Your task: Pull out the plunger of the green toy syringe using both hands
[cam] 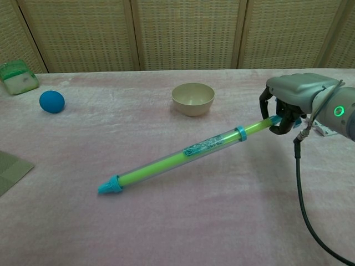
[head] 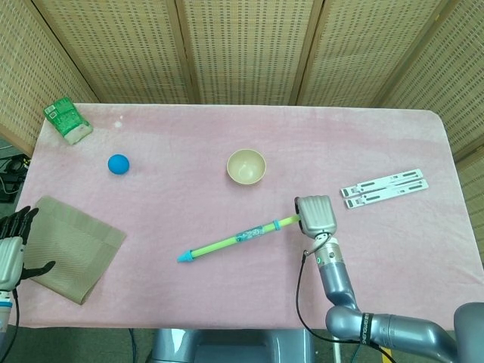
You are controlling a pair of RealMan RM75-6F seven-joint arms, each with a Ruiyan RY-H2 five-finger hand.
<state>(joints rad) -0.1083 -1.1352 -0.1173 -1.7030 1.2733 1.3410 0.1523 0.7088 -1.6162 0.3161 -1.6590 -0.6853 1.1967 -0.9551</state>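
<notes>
From the head view, the syringe (head: 236, 240) runs on a slant across the pink table (head: 189, 136): its blue tip points down toward the near left, and its plunger end rises toward the far right, where the right hand (head: 316, 215) has its fingers curled around it. The barrel therefore stretches away from that hand toward the robot's left side. The left hand (head: 13, 251) sits at the picture's left edge, beside a folded cloth (head: 64, 246), with its fingers spread and nothing in them, well apart from the syringe tip. A bowl (head: 246, 166) stands just beyond the middle of the barrel.

From the chest view, the syringe (cam: 183, 157) seems lifted at the plunger end, though whether the blue tip touches the cloth-covered surface I cannot tell. The right hand (cam: 291, 102) clamps the blue plunger end, fingers wrapped under it. The left hand does not show here. By my reading, the barrel's free length is what the left hand must reach, and it has far to travel before any pull along the long axis can start.
</notes>
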